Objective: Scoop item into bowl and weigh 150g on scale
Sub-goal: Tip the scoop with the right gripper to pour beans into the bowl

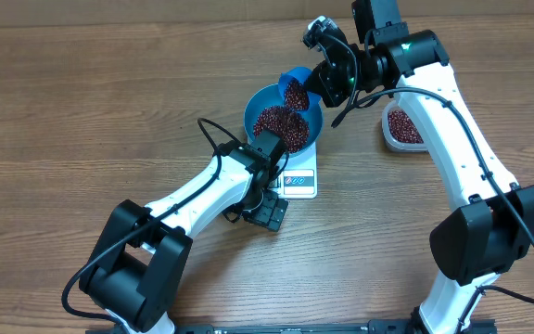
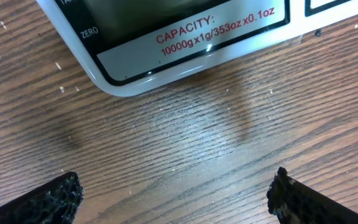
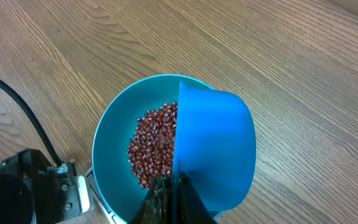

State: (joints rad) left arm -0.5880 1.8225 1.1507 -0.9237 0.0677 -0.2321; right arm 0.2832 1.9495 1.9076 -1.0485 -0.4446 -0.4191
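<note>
The round blue bowl stands on the small white scale and holds a heap of dark red-brown beans. My right gripper is shut on a small blue scoop, which is tipped over the bowl's far rim with beans in it. In the right wrist view the scoop covers the right half of the bowl, beside the beans. My left gripper stands open over bare wood, just in front of the scale.
A clear plastic tub with more beans stands right of the bowl, under my right arm. My left arm lies diagonally from the table's front left up to the scale. Bare wooden table surrounds everything.
</note>
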